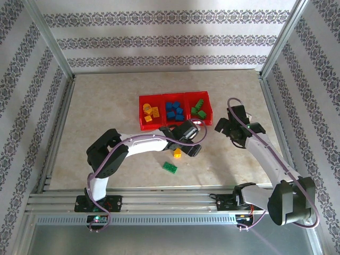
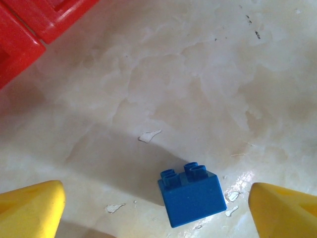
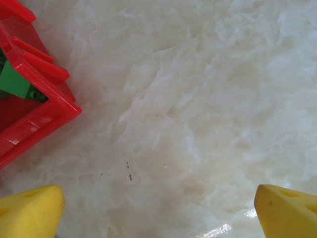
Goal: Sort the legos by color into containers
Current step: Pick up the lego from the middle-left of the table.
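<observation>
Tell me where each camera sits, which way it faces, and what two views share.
Top external: above, behind the bases, looking down on the table, red bins, both arms, left gripper and right gripper.
Left wrist: wrist-mounted, facing down at a blue brick between its yellow fingertips.
Right wrist: wrist-mounted, facing down at tabletop between its yellow fingertips.
Shared: top and right wrist both show the bin with green bricks.

Pale marbled tabletop (image 1: 106, 117), striped floral-patterned wallpaper (image 1: 159, 32) on three sides, aluminium frame posts (image 1: 52, 42), slotted metal rail (image 1: 159, 202) along near edge
</observation>
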